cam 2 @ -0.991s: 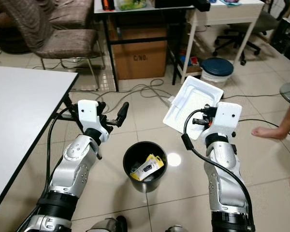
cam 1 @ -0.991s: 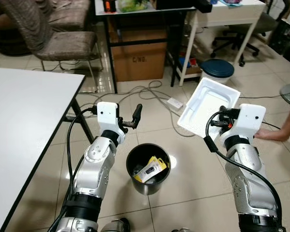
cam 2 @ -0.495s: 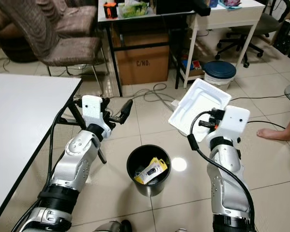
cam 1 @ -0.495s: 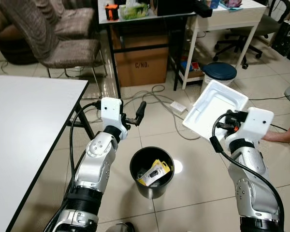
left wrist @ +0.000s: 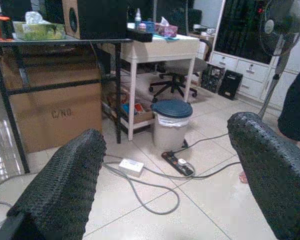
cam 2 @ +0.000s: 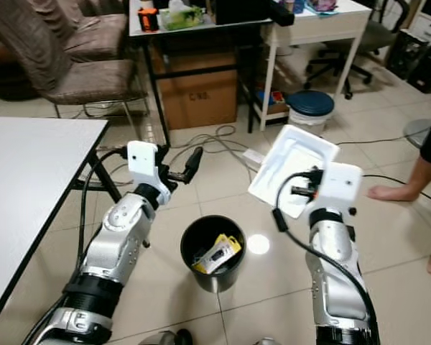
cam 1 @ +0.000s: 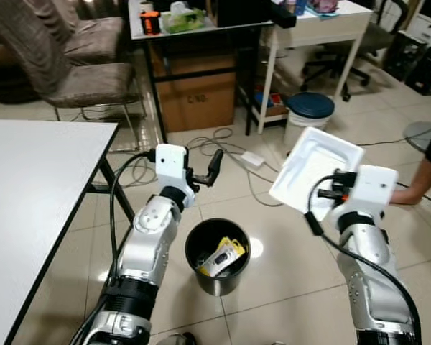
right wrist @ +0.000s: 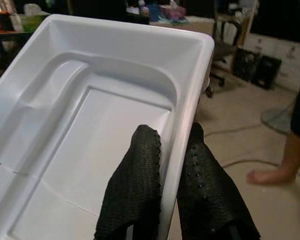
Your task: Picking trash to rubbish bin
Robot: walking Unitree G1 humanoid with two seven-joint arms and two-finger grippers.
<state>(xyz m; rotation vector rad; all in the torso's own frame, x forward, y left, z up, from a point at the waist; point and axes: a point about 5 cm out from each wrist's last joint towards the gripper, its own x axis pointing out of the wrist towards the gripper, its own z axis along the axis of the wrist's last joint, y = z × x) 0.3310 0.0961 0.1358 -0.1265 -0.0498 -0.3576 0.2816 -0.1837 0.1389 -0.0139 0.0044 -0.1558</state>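
A black round rubbish bin (cam 1: 215, 256) stands on the tiled floor between my arms, holding a yellow and white packet (cam 1: 222, 256) and other scraps. My right gripper (right wrist: 165, 165) is shut on the rim of a white plastic tray (cam 1: 313, 167), held tilted in the air to the right of and above the bin. One finger lies inside the tray wall, the other outside. My left gripper (cam 1: 215, 166) is open and empty, raised above and behind the bin's left side; its fingers (left wrist: 65, 187) stand wide apart.
A white table (cam 1: 29, 187) fills the left. Cables and a power strip (cam 1: 245, 157) lie on the floor behind the bin. A cardboard box (cam 1: 198, 100), a lidded bin (cam 1: 310, 108), chairs and desks stand further back. A person's foot (cam 1: 414, 192) is at the right.
The camera has shifted, so the whole scene sits a little differently. Both arms keep their poses, with the tray still gripped and the left gripper still open.
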